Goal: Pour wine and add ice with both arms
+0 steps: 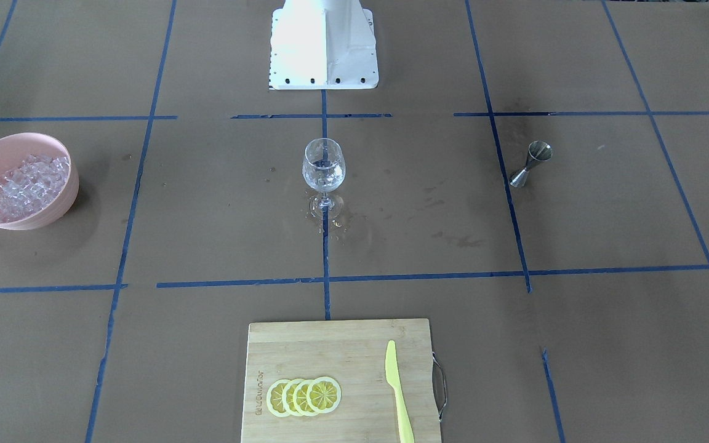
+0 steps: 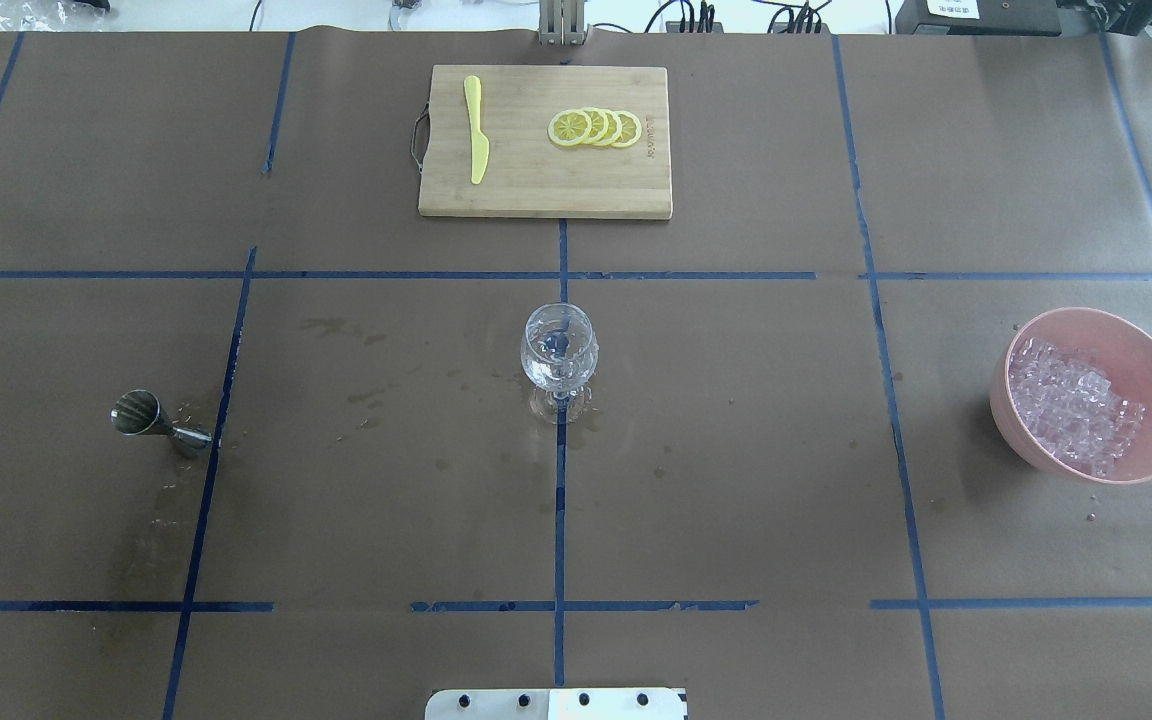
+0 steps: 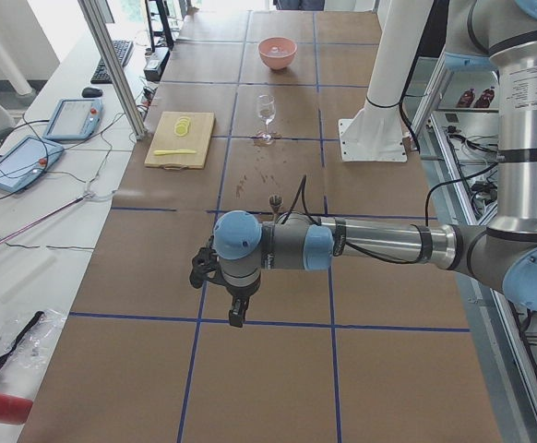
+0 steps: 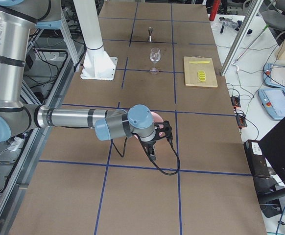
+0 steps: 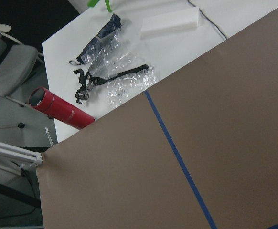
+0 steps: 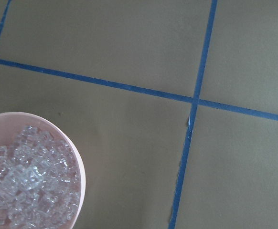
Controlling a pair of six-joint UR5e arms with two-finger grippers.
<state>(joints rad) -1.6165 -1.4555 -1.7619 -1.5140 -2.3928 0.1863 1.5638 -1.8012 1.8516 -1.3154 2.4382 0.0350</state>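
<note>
A brown surface, ruled into squares by blue tape lines, carries everything.

In the left side view the left arm is seen stretched level over the surface, its long axis running out from the robot's side. The left claw is pointed straight down above a tape line. How far it is opened cannot be told, and nothing is seen in it.

In the right side view the right arm is held the same way, level and reaching outward. The right claw is aimed down just beside the pink bowl. Its opening cannot be told either.

A wooden cutting board is laid at the far edge from the robot, on the centre line.

The bowl is set on the robot's right, well apart from the rest.

A wine glass is stood upright at the middle, on a tape line.

The ice is heaped inside the bowl as many small clear cubes, with no clear long axis.

A yellow knife is laid on the board, its length across the board's short side.

A steel jigger is stood upright on the robot's left.

4 lemon slices are overlapped in a row on the board.
</note>
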